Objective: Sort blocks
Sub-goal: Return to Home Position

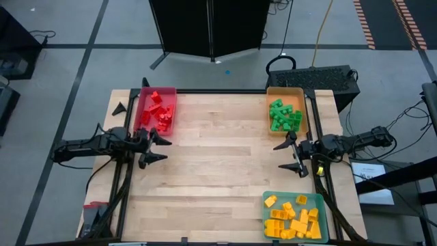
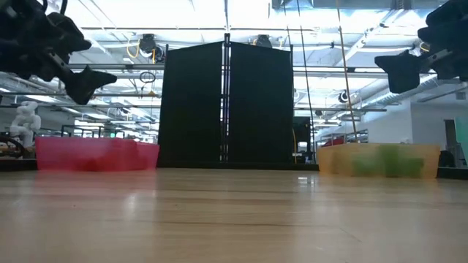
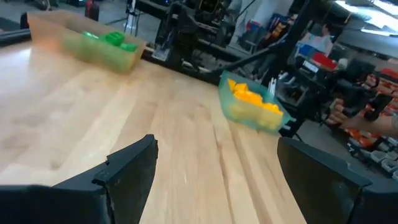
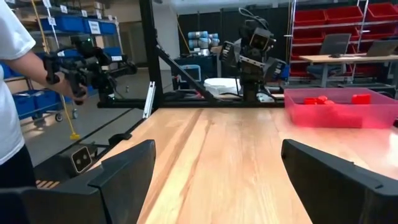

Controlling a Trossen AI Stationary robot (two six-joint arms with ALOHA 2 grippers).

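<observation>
The red blocks [image 1: 158, 109] lie in the red tray [image 1: 144, 113] at the table's far left. Green blocks [image 1: 283, 115] fill the orange tray [image 1: 299, 92] at the far right. Yellow blocks [image 1: 292, 220] sit in the teal tray [image 1: 321, 205] at the near right. My left gripper [image 1: 160, 148] hovers open over the left edge, just near of the red tray, holding nothing. My right gripper [image 1: 291, 155] hovers open over the right edge between the orange and teal trays, also holding nothing. No loose block shows on the wood.
The wooden tabletop [image 1: 218, 171] stretches bare between the two grippers. A black folding screen [image 2: 225, 106] stands behind the far edge. A person [image 4: 12, 93] with hand-held devices stands beyond the table's side in the right wrist view.
</observation>
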